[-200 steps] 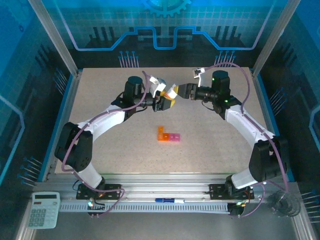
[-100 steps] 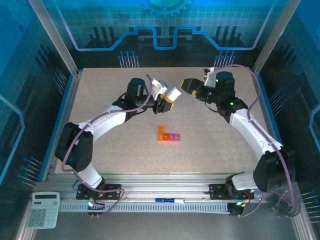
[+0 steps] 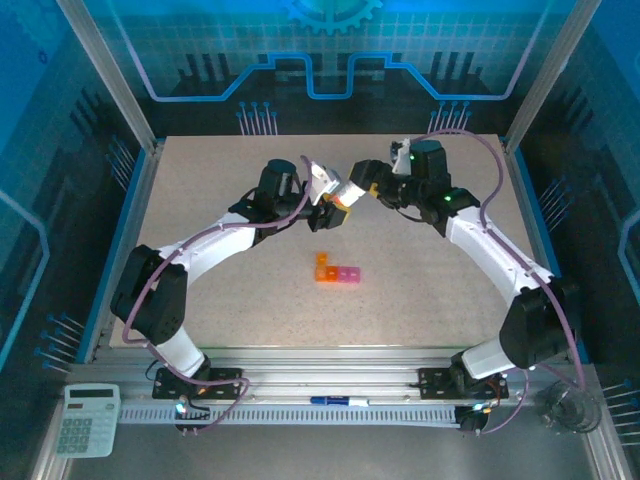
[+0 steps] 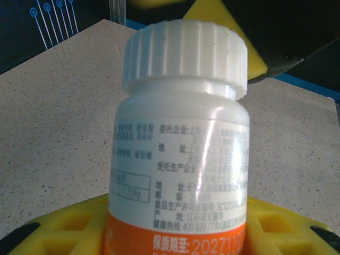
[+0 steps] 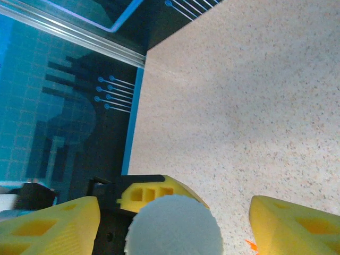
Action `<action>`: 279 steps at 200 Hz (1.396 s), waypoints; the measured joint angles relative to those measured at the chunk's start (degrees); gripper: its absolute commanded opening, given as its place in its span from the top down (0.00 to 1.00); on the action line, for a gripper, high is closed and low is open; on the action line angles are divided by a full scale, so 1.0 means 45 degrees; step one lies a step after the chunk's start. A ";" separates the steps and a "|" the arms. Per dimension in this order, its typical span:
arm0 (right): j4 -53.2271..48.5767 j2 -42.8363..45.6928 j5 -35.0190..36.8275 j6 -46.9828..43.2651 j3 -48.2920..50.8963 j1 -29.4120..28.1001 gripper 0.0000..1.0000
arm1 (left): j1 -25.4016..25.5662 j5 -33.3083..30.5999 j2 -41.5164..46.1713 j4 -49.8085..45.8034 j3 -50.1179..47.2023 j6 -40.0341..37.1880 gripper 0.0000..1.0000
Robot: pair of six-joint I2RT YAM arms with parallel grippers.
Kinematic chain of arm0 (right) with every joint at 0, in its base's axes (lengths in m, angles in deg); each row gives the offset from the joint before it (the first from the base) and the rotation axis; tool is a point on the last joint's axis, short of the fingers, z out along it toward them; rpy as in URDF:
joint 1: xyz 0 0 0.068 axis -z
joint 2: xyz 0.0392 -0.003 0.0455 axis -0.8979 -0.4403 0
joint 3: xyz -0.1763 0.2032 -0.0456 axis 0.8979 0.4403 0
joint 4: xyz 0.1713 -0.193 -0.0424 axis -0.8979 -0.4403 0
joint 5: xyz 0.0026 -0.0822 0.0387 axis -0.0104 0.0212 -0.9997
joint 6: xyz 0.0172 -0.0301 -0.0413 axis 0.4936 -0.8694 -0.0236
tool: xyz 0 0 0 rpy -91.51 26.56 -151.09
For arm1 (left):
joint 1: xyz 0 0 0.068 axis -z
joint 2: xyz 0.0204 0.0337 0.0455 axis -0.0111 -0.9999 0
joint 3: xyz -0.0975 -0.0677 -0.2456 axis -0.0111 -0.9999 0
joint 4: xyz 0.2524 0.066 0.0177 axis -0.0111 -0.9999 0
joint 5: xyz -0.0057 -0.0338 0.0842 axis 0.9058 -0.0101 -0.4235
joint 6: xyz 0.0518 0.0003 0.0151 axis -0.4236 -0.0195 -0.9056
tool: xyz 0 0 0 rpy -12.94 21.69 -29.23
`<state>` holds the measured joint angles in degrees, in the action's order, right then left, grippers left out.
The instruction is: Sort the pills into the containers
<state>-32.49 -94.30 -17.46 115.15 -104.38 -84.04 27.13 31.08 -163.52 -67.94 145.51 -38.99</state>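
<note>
Inside clamped left gripper (image 4: 178, 229): white bottle (image 4: 180, 143)

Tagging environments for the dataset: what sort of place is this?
Probably a lab robot cell, not a home or pharmacy: aluminium frame, blue printed wall panels, two arms bolted to a speckled table.
</note>
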 measured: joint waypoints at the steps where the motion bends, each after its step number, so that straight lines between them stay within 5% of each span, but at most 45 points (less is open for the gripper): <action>1: -0.0005 -0.0005 0.0005 -0.0005 0.0000 -0.0005 0.29 | 0.0005 0.0000 0.0000 -0.0005 0.0000 -0.0005 1.00; 45: -0.0117 -0.0092 0.0063 0.0068 -0.0005 -0.0092 0.58 | 0.0049 -0.0039 0.0000 -0.0121 0.0000 -0.0010 1.00; 85: -0.0053 -0.0151 -0.0131 -0.0393 -0.0010 -0.0063 0.63 | 0.0049 -0.0029 -0.0044 -0.0199 0.0005 0.0010 1.00; 159: 0.2419 -0.0107 -0.2686 -0.3487 0.1195 0.0806 0.57 | -0.0335 0.1685 -0.0262 -0.0015 0.0121 0.1472 1.00; 172: 0.2735 -0.0107 -0.2948 -0.3492 0.1341 0.0894 0.52 | -0.0340 0.1889 -0.0330 0.0092 0.0121 0.1739 1.00; 188: 0.3021 -0.0107 -0.3104 -0.3322 0.1384 0.0933 0.32 | -0.0374 0.2050 -0.0355 0.0291 0.0121 0.1919 1.00; 211: 0.3351 -0.0102 -0.3133 -0.2939 0.1399 0.1083 0.23 | -0.0486 0.2132 -0.0355 0.0583 0.0126 0.2113 1.00; 279: 0.1836 0.0146 -0.1632 -0.0981 0.0816 0.1166 0.19 | -0.0529 0.1350 -0.0350 0.0563 0.0126 0.1554 1.00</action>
<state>-24.23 -93.65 -24.81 110.73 -100.70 -78.79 24.75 37.15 -165.10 -65.41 146.08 -32.00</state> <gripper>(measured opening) 0.809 0.449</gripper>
